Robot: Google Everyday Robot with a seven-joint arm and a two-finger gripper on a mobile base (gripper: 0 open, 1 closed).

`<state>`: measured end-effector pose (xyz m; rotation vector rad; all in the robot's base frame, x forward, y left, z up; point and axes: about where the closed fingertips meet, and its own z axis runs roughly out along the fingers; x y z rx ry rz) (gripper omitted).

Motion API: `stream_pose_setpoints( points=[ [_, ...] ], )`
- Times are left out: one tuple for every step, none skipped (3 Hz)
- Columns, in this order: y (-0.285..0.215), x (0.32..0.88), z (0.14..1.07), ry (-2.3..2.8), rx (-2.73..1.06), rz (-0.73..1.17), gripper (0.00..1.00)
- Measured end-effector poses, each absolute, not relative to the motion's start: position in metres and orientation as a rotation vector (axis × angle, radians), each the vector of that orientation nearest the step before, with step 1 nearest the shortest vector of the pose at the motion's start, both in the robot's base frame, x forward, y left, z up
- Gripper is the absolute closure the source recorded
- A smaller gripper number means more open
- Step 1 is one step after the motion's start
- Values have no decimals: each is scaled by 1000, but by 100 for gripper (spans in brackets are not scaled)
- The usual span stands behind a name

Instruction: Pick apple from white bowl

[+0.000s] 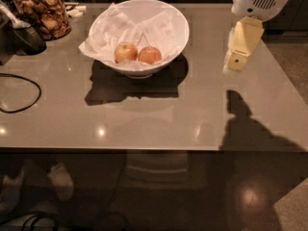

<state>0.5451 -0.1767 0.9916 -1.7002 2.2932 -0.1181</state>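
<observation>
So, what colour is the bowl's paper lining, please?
White paper, camera view; the gripper hovers right of the white bowl.

On table (159, 119): white bowl (179, 20) near far edge, jar (46, 13) at far-left corner, cable (30, 82) by left edge; gripper (237, 59) above right edge.
</observation>
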Motion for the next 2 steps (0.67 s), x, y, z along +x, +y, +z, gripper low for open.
stream_pose_setpoints(
  points=[
    [-166,558,990,2283,-1677,-52,0],
    [-148,584,995,2261,-1662,12,0]
  ],
)
